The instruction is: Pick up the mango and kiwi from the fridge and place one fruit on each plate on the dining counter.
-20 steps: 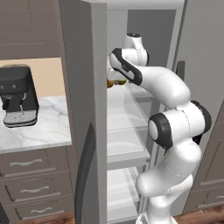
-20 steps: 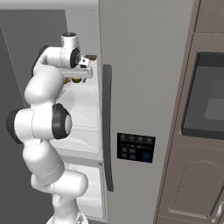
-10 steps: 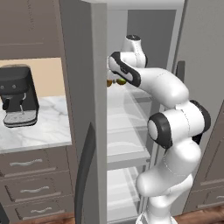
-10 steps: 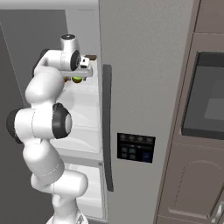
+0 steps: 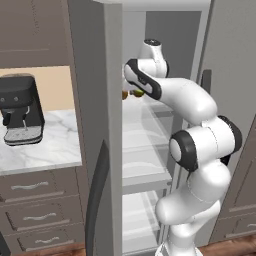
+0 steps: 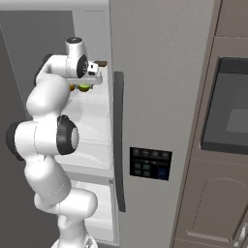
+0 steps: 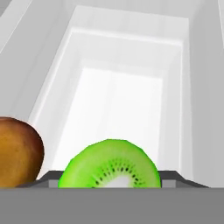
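The tall grey fridge point(image 5: 95, 125) stands open, white inside with clear glass shelves. Its door edge partly hides the jaws point(image 6: 89, 82); grip unclear. The cut green kiwi point(image 7: 109, 164) lies centre-bottom in the hand view, the smooth orange mango point(image 7: 17, 151) at 9 o'clock.

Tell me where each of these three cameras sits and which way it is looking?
Left base view: behind the arm, to its left, facing the open fridge; the arm rises at lower right.
Right base view: behind, to its right, facing the same fridge; the arm stands at left.
Hand view: on the hand, looking along the end effector at the kiwi and mango.
Both base views share the arm, fridge and kiwi.
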{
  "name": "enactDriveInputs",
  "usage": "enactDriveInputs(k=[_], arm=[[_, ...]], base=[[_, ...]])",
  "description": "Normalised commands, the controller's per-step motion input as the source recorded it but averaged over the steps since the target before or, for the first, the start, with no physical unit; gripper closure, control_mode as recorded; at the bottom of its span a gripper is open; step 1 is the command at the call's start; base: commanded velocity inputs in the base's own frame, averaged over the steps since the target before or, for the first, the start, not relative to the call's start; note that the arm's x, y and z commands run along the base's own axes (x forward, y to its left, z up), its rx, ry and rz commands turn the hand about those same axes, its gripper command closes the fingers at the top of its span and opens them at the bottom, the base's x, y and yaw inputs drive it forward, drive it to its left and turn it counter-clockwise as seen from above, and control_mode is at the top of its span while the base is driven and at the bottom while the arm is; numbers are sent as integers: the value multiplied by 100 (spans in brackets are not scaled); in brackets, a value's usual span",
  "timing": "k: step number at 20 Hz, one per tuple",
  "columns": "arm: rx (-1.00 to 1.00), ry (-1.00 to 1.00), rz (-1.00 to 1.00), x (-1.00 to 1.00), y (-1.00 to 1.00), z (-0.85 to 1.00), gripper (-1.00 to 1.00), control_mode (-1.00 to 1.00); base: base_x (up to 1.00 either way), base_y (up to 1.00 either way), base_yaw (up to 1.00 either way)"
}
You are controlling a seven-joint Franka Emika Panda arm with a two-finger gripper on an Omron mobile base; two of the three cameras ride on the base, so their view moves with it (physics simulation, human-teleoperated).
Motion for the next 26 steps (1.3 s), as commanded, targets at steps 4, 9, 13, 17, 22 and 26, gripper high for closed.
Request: enactDriveInputs(k=[4,9,13,17,22,26], arm=[[-1,-6,2,-84,8,34,100,-100],[-11,-4,1,-100,30,42,100,-100],[-4,-5,0,-100,11,55,100,-100],[0,-3,0,-100,1,30,100,-100],[0,-5,0,-100,0,-3,100,-100],[0,-10,-5,-100,-5,-3,100,-100]], base=[[0,0,0],[0,0,0],[0,0,0],[0,0,0],[0,0,0],[0,0,0]])
